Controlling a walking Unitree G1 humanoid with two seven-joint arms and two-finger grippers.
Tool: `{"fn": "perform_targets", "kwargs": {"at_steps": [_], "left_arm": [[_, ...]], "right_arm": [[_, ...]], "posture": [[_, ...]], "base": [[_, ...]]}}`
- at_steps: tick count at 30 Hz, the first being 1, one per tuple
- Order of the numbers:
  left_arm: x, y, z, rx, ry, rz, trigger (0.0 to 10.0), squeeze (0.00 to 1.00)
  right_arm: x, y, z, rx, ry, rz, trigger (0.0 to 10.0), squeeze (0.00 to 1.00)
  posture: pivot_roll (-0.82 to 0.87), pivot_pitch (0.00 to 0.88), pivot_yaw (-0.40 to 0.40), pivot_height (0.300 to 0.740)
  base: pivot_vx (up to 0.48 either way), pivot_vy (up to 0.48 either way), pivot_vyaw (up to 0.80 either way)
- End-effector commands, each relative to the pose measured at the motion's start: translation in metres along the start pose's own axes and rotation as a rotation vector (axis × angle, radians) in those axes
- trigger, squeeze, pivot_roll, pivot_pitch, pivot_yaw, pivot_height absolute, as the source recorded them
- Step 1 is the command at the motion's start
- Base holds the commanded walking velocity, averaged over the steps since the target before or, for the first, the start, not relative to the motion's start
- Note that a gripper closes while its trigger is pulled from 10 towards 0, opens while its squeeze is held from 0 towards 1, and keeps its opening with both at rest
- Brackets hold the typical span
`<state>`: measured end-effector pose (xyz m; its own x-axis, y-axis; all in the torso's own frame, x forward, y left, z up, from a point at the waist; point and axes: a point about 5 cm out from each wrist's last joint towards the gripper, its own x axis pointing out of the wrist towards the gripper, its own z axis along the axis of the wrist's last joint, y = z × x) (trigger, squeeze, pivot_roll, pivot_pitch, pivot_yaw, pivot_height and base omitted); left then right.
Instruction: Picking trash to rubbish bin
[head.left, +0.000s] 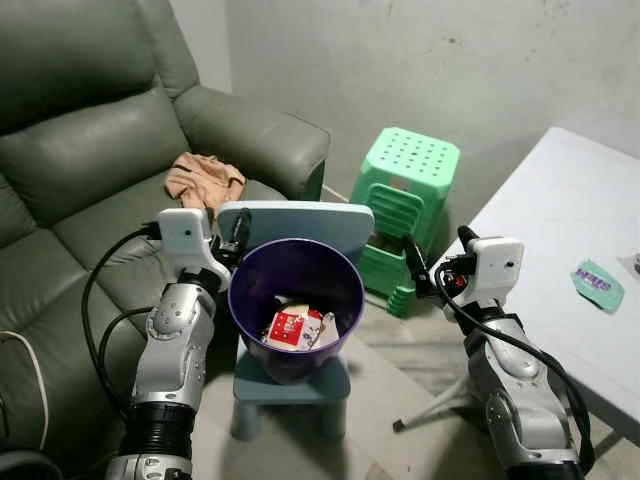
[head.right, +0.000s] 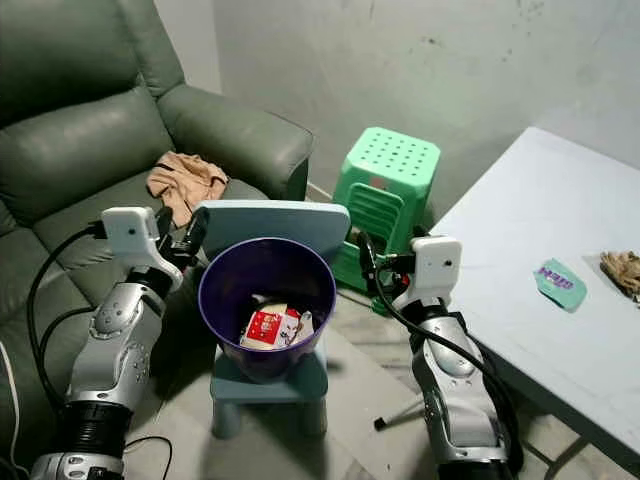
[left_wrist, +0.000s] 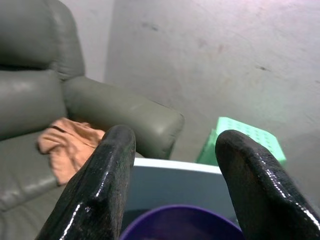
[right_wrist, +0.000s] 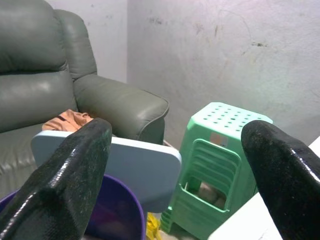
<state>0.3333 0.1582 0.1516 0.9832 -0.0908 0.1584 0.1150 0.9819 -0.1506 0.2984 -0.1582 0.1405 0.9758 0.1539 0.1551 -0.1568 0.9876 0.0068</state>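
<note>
A grey-green leather sofa (head.left: 90, 150) with a tan cloth (head.left: 204, 178) on its seat sits at the robot's left, a green plastic stool (head.left: 408, 190) stands by the wall, and a white table (head.left: 560, 250) carrying a teal wrapper (head.left: 598, 283) runs along its right. The round purple rubbish bin (head.left: 295, 305) sits on a small pale-blue chair (head.left: 293, 228) between the arms, red-and-white packets (head.left: 292, 327) inside; the left gripper (left_wrist: 172, 175) hangs just beside its rim, fingers spread and empty. The right gripper (right_wrist: 177, 180) hovers wide apart between bin and table, and what lies under the packets is hard to make out.
</note>
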Motion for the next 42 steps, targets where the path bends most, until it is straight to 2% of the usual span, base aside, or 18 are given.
{"fn": "perform_targets", "kwargs": {"at_steps": [1,5,14,39,42], "left_arm": [[-0.001,-0.001,0.001,0.005,0.003,0.006,10.0,0.0],[-0.002,-0.003,0.0,0.007,0.012,0.011,10.0,0.0],[0.0,-0.005,-0.002,0.024,0.028,0.019,10.0,0.0],[0.0,-0.014,-0.006,0.018,0.056,-0.038,10.0,0.0],[0.0,-0.014,-0.005,0.013,0.053,-0.041,10.0,0.0]], "right_arm": [[0.002,-0.002,0.0,-0.011,-0.007,-0.015,10.0,0.0],[0.004,0.0,-0.006,-0.045,0.014,-0.045,10.0,0.0],[0.006,-0.002,-0.01,-0.04,0.032,-0.067,10.0,0.0],[0.002,-0.001,-0.016,-0.05,0.045,-0.079,10.0,0.0],[0.002,-0.001,-0.016,-0.055,0.044,-0.074,10.0,0.0]], "posture": [[0.03,0.0,-0.081,0.74],[0.03,0.0,-0.08,0.74],[0.02,0.0,-0.07,0.74],[0.01,0.0,-0.065,0.74],[0.01,0.0,-0.067,0.74]], "base": [[0.0,0.0,0.0],[0.0,0.0,0.0],[0.0,0.0,0.0],[0.0,0.0,-0.78],[0.0,-0.383,-0.77]]}}
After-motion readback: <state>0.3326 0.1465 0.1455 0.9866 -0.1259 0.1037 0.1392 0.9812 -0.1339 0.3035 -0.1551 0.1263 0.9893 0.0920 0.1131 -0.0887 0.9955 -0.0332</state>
